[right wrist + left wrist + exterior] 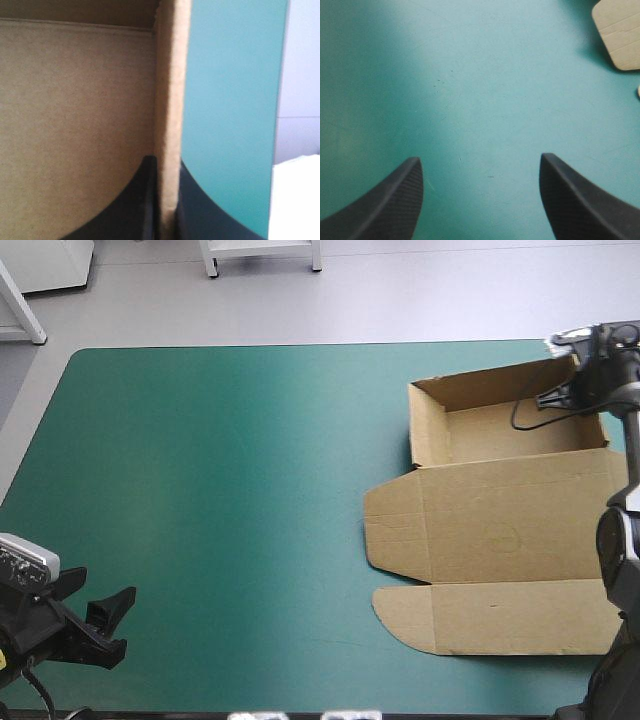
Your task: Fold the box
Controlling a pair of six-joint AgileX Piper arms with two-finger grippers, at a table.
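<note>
The brown box [500,520] lies at the table's right side. It is an open tray with raised walls at the far end, and its lid and front flap [490,618] lie flat toward the near edge. My right gripper [583,380] is at the tray's far right corner. In the right wrist view this gripper [167,162] is shut on the upright wall [167,100], one finger inside the tray and one outside. My left gripper [90,592] hovers open at the near left corner, far from the box. Between its fingers [480,165] is only cover, and a rounded flap corner [620,35] lies ahead.
The teal-green cover [230,500] stretches bare across the left and middle of the table. The table's right edge [280,125] runs close beside the gripped wall, with floor beyond it.
</note>
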